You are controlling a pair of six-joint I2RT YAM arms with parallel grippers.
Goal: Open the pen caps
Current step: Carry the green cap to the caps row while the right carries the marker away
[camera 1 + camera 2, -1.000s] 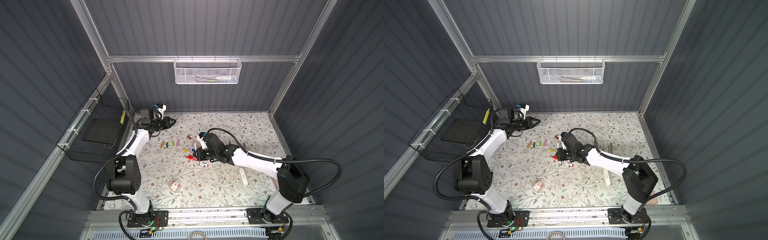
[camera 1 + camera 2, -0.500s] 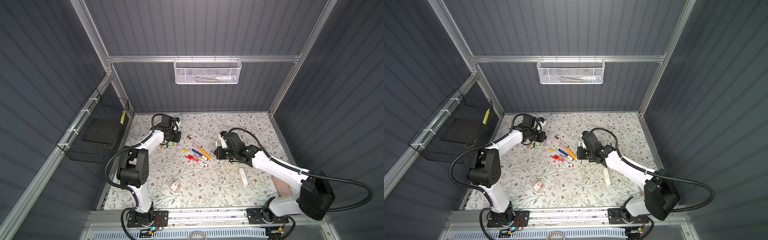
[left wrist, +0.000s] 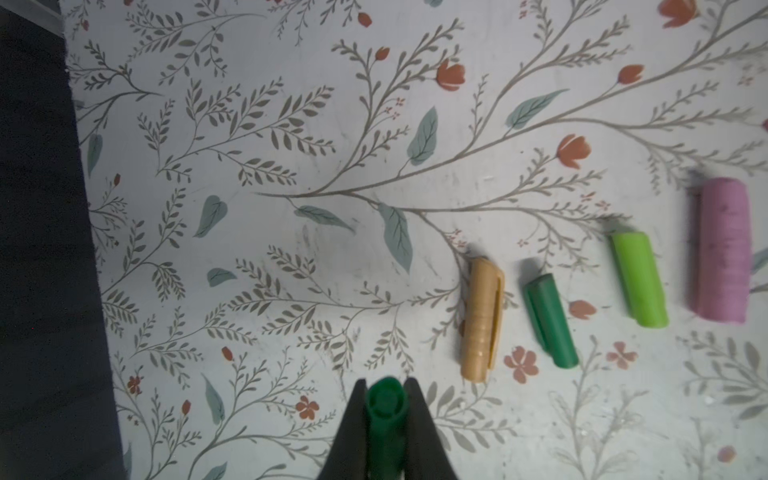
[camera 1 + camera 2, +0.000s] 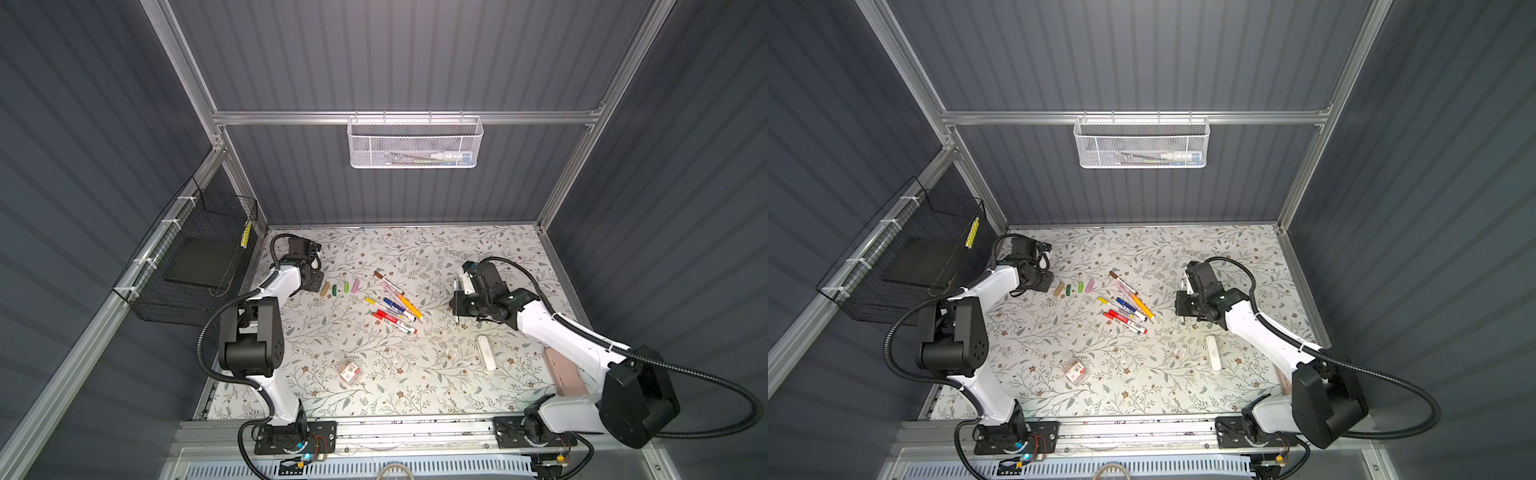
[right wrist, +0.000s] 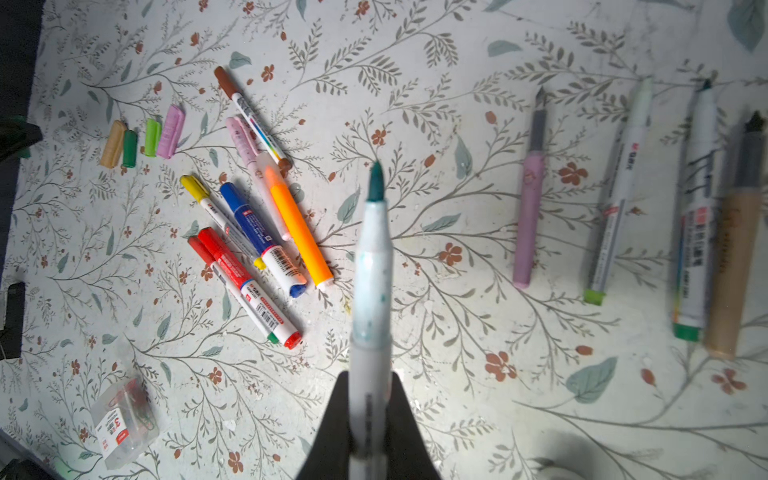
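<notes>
At far left, the left gripper pinches a green cap beside the tan cap; set it flat alongside, not nudging the row. The right gripper clamps the bare pen.

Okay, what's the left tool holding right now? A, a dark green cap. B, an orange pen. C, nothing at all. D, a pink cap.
A: in the left wrist view the left tool is shut on a dark green cap, while the pink cap lies loose, well clear of it.
</notes>
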